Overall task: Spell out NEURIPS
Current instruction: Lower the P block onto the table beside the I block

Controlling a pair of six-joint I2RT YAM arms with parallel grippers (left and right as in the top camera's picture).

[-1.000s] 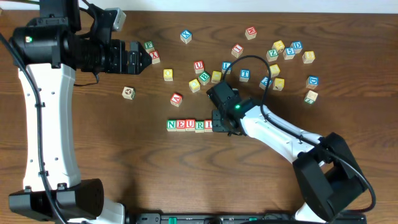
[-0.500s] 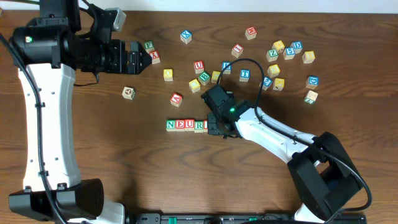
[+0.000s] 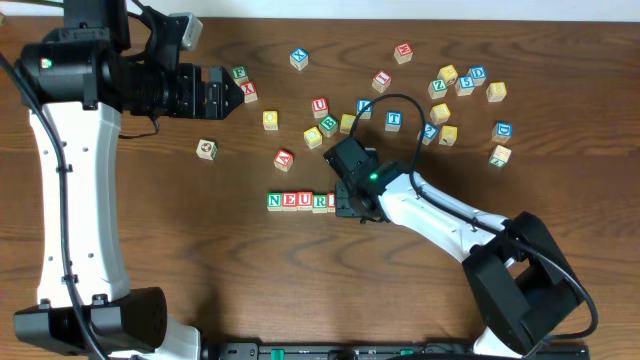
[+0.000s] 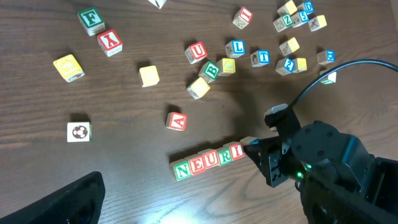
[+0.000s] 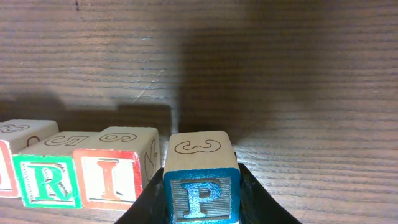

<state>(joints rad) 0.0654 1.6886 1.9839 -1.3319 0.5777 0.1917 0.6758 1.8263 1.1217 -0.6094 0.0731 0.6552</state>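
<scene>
Right gripper is just below centre in the overhead, parked at the right end of the row of small wooden letter cubes that reads N-E-U-R-I in green and red on the dark wood-grain table. Its fingers are closed partway down onto the wooden cube with the blue letter P, one finger flat against each side face, so that cube is gripped. In the right wrist view the P cube is bottom centre, letter face toward the camera and an outlined 3 on top, just right of the red I cube, with the green R cube next over on the left. There's a dark finger between I and P, so they don't touch; can't tell if P is resting on the table, since the frame cuts off its base. In the overhead the gripper head hides P. Left gripper is upper left, jaws spread fully wide, nothing in them, tips just beside the red X cube and green F cube. Loose cubes lie across upper centre and upper right, including a red U cube and red A cube.
</scene>
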